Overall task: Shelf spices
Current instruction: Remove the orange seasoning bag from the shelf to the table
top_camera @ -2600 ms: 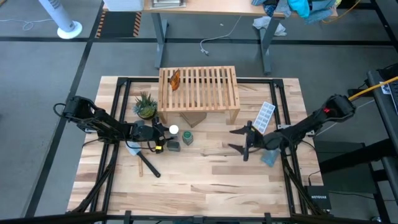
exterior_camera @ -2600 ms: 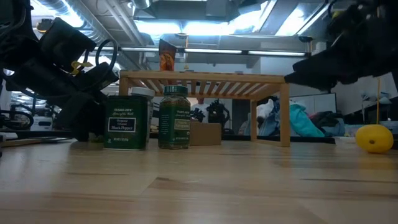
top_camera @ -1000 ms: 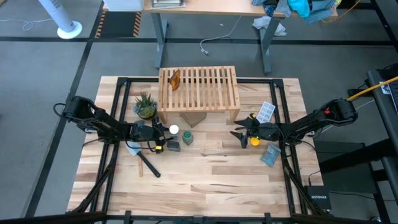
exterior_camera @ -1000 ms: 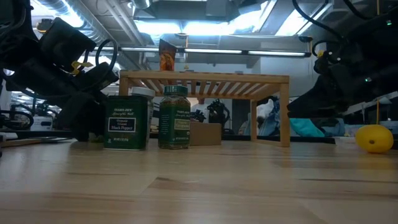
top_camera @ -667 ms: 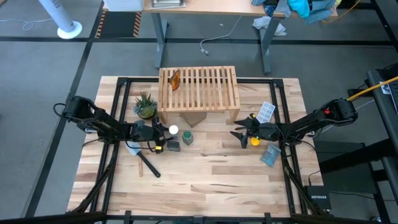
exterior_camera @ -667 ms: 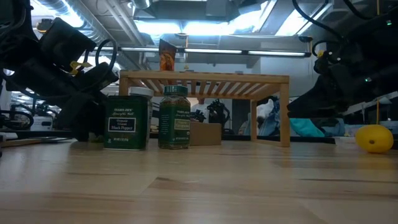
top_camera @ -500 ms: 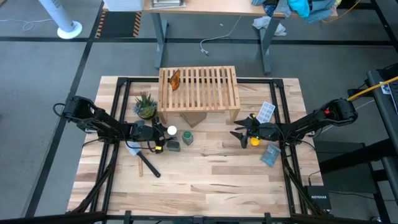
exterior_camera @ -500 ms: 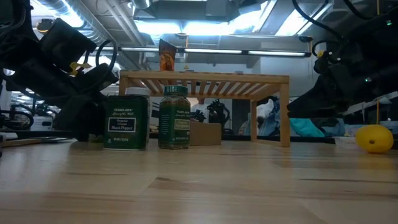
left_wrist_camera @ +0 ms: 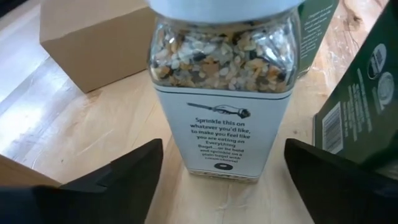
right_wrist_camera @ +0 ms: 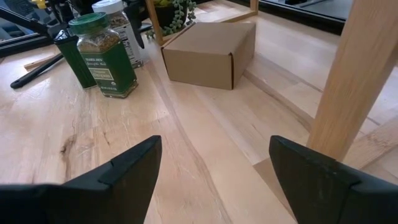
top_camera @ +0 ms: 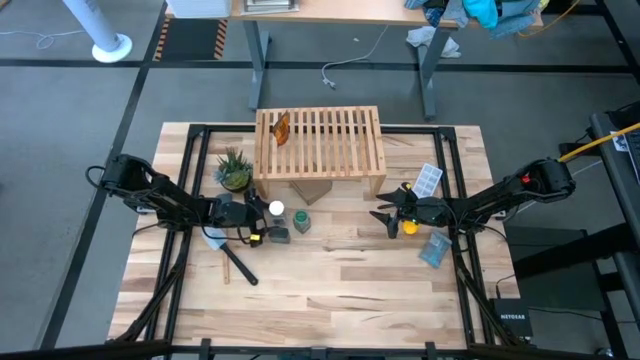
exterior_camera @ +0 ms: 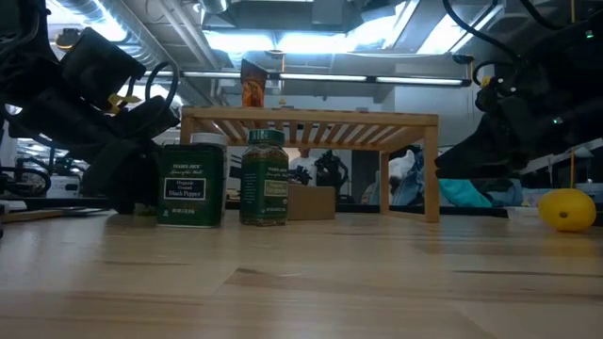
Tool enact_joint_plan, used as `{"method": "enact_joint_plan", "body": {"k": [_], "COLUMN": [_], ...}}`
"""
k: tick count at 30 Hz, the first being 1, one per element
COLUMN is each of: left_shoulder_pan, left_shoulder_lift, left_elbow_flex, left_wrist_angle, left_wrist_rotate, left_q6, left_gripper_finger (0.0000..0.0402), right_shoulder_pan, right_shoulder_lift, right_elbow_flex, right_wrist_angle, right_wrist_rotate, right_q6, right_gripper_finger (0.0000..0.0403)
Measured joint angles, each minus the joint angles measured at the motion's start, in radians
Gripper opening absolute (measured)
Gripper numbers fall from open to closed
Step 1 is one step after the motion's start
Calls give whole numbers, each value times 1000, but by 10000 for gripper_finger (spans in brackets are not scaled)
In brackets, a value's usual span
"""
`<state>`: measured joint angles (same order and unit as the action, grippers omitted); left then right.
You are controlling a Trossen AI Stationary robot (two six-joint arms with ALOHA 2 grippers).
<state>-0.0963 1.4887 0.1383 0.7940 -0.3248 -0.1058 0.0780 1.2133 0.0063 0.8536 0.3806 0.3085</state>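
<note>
The left gripper (left_wrist_camera: 217,180) is spread wide, empty, straddling the white-capped jar (left_wrist_camera: 222,87) behind the black pepper tin (exterior_camera: 191,185). Advance until the pads flank the label, squeeze squarely, lift clear of the tin. The right gripper (right_wrist_camera: 214,180) waits open near the shelf (top_camera: 320,141).

3 spice containers: green-lidded jar (top_camera: 301,221), dark tin (top_camera: 279,235), white-capped jar (top_camera: 275,209), 1 amber packet, 1 shelf (top_camera: 330,145), 1 cardboard box (right_wrist_camera: 208,53), 1 plant (top_camera: 234,169), 1 lemon (exterior_camera: 565,208)
</note>
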Motion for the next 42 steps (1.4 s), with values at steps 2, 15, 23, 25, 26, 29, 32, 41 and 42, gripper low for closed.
{"method": "enact_joint_plan", "body": {"k": [2,15,23,25,26,29,32,41,42], "left_shoulder_pan": [-1,-1,-1,-1,-1,-1,-1,-1,-1], "left_shoulder_lift": [0,-230,-494,-555,-582,-661,-730,-842,-843], "left_elbow_flex": [0,-1,-1,-1,-1,-1,-1,-1,-1], "left_wrist_angle": [0,-234,-471,-501,-505,-498,-490,-398,-367], "left_wrist_rotate": [-8,-57,-97,-116,-125,-142,-147,-148,-149], "left_q6": [-12,5,5,9,20,62,84,131,141], "left_gripper_finger": [344,363,362,362,362,362,362,362,362], "right_shoulder_pan": [0,0,0,0,0,0,0,0,0], "right_shoulder_lift": [0,0,0,0,0,0,0,0,0], "right_elbow_flex": [0,0,0,0,0,0,0,0,0], "right_wrist_angle": [0,0,0,0,0,0,0,-1,-2], "right_wrist_rotate": [0,0,0,0,0,0,0,0,0], "right_q6": [0,0,0,0,0,0,0,0,0], "right_gripper_finger": [303,303,303,303,303,303,303,303,303]}}
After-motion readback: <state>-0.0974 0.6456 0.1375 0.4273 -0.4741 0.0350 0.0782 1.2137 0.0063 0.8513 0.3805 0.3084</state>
